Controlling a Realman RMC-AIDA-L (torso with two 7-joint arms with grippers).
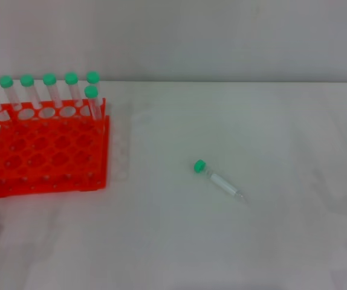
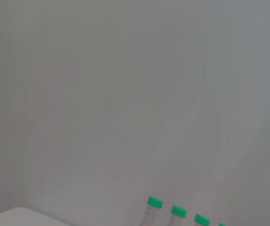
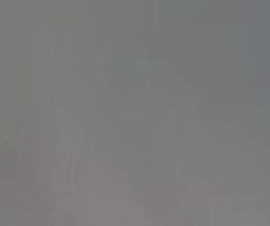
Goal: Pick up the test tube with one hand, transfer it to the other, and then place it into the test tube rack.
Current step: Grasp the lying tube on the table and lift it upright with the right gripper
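Test tube [image 1: 217,179] lying flat on a pale surface [image 1: 270,241], a little right of the middle and toward the near side, is the thing the coming pickup depends on. It is a slim clear tube with a green cap [image 1: 199,165] and a whitish midsection. Its long axis runs diagonally: the cap points far and left, the tapered tip [image 1: 240,197] points near and right. An orange-red test tube rack [image 1: 43,148] sits well apart at the far left, with a row of green-capped tubes [image 1: 49,90] standing upright along its far edge and the nearer holes open. Neither tool appears in the head view, so how wide either one is parted, or whether either holds anything, cannot be told. The left wrist view shows only a blank wall and the tops of a few capped tubes; the right wrist view shows nothing distinct. Judging from the layout, the tube lies slightly to the right side, so the right arm looks the likelier one to reach it, closing across the tube's diagonal line.
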